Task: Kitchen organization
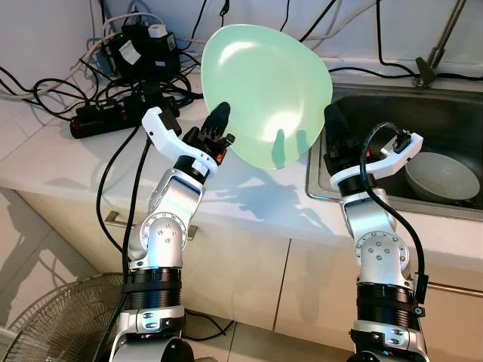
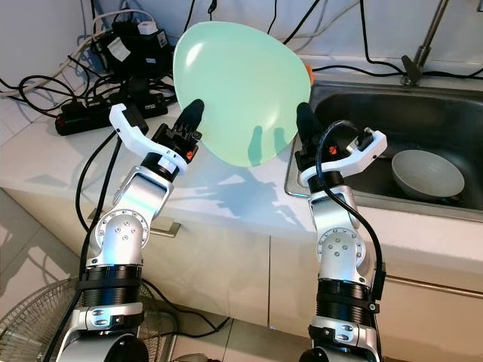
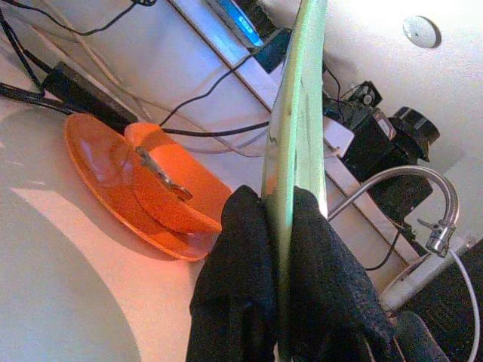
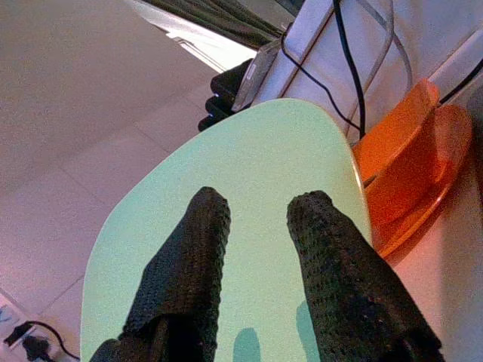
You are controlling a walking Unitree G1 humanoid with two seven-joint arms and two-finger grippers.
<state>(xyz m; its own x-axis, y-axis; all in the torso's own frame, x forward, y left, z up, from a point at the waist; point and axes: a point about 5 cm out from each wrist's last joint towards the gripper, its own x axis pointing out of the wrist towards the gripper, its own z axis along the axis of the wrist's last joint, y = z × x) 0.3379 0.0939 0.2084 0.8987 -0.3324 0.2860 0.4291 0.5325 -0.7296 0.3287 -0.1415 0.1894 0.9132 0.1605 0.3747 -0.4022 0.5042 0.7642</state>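
Note:
A light green plate (image 1: 264,90) is held upright above the white counter (image 1: 75,158), beside the sink. My left gripper (image 1: 221,121) is shut on its lower left rim; the left wrist view shows the plate (image 3: 298,113) edge-on, pinched between both black fingers (image 3: 234,249). At the plate's lower right edge is my right gripper (image 1: 330,124), which is open. In the right wrist view its two spread fingers (image 4: 196,234) lie over the plate's face (image 4: 256,151) without clamping it.
An orange plate (image 3: 98,166) with an orange bowl (image 3: 166,188) sits on the counter behind the green plate. The steel sink (image 1: 377,113) on the right holds a white bowl (image 1: 441,177), with a faucet (image 1: 434,53) behind. Power strips and cables (image 1: 98,117) crowd the back left. A fan (image 1: 45,324) stands on the floor.

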